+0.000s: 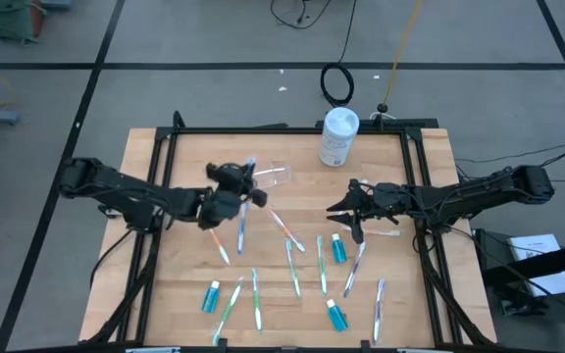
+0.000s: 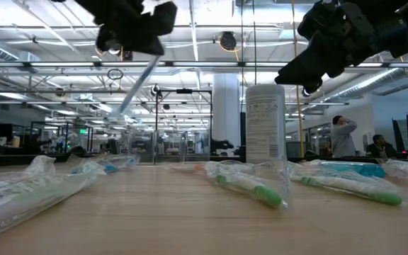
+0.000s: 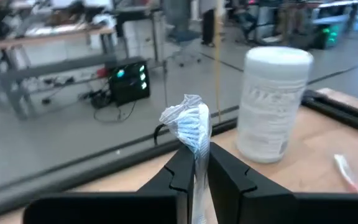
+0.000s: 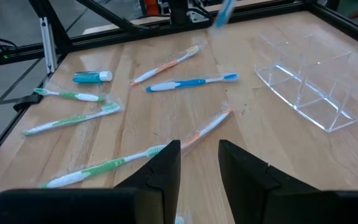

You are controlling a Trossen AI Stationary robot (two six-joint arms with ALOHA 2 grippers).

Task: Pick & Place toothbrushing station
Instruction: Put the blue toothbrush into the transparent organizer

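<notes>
Toothbrush (image 1: pixel 244 208): wrapped, pinched upright between the jaws, its crinkled wrapper end sticking out above them, lifted off the table (image 1: pixel 184 284).
Left gripper (image 1: pixel 233 188): jaws clamped on it, beside the clear holder (image 1: pixel 272 175).
Right gripper (image 1: pixel 349 208): jaws spread, empty, above loose brushes.

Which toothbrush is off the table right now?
The wrapped blue-handled toothbrush, clamped by the left tool and hanging above the wood near the clear plastic holder. All the other toothbrushes lie flat on the table.

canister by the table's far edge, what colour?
White canister with grey label print; clearest in left wrist view.
</notes>
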